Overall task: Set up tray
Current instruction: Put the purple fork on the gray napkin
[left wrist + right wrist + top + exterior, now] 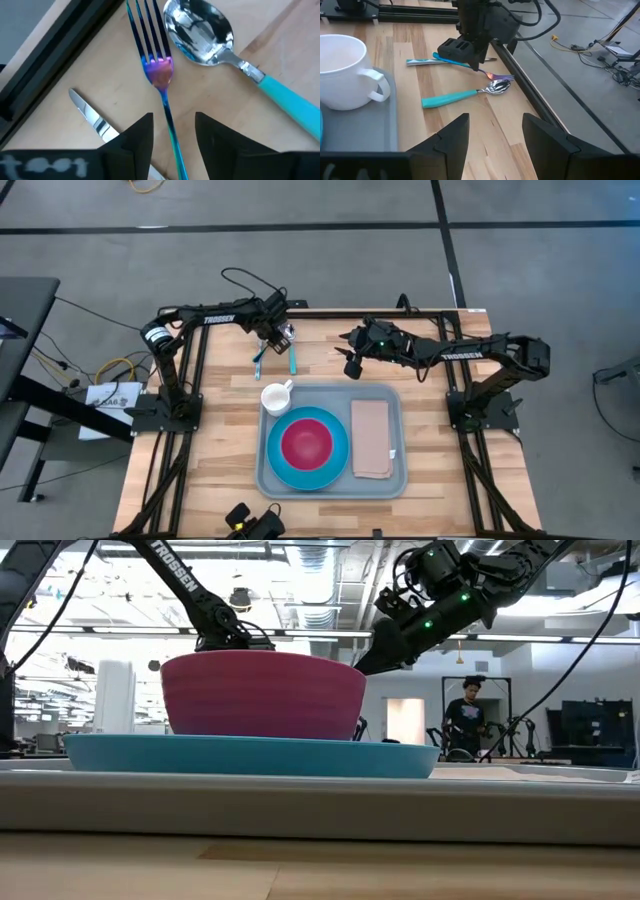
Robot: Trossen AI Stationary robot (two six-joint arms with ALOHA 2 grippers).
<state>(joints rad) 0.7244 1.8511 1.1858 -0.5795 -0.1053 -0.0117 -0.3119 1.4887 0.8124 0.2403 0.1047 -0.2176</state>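
The grey-blue tray (395, 402) lies on the wooden table. It bears a blue plate (280, 465) with a red bowl (306, 442), a folded tan napkin (371, 438) and a white cup (276, 397) at its far left corner. Beyond the tray lie an iridescent fork (159, 70), a teal-handled spoon (200, 32) and a knife (87, 112). My left gripper (172, 135) is open, low over the cutlery, its fingers on either side of the fork's handle without touching it. My right gripper (492, 142) is open and hovers above the table past the tray's far edge.
The cutlery lies close to the table's far edge, by the black frame rail (60, 45). Bare wood (200, 430) shows to the left and right of the tray. In the low view a person (465, 725) stands in the room far behind the table.
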